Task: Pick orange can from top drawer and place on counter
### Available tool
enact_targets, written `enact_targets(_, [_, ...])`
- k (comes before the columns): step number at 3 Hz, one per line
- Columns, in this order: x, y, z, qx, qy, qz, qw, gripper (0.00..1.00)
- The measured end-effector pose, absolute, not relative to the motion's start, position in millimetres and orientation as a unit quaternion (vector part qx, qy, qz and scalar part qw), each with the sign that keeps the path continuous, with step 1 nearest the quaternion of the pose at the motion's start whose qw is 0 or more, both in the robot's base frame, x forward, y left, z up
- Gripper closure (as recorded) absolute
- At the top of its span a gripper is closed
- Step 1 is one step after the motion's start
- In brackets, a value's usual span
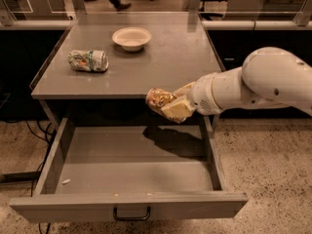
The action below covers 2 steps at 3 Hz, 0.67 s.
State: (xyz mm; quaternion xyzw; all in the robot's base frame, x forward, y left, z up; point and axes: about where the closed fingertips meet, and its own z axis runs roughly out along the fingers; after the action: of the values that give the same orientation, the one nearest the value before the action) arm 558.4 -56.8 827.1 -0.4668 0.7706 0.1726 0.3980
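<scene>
The orange can (pixel 157 99) is a crushed copper-coloured can held in my gripper (pixel 171 104), which is shut on it. The white arm comes in from the right. The can hangs above the open top drawer (pixel 131 167), level with the front edge of the counter (pixel 161 62) and just in front of it. The drawer is pulled fully out, its dark handle (pixel 131 213) at the front centre. The can's shadow falls on the drawer floor.
A green-and-white patterned can (pixel 88 61) lies on its side at the counter's left. A white bowl (pixel 131 38) sits at the counter's back centre. Small crumbs lie on the drawer floor near its front. Desks and chairs stand behind the cabinet.
</scene>
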Motion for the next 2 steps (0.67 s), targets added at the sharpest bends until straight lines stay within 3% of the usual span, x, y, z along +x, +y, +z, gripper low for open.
enact_targets(1, [614.3,-92.6,900.0,-0.462,0.767,0.146,0.42,1.0])
enact_targets(2, [616.6,-87.0,899.6,-0.466,0.763,0.153,0.421,1.0])
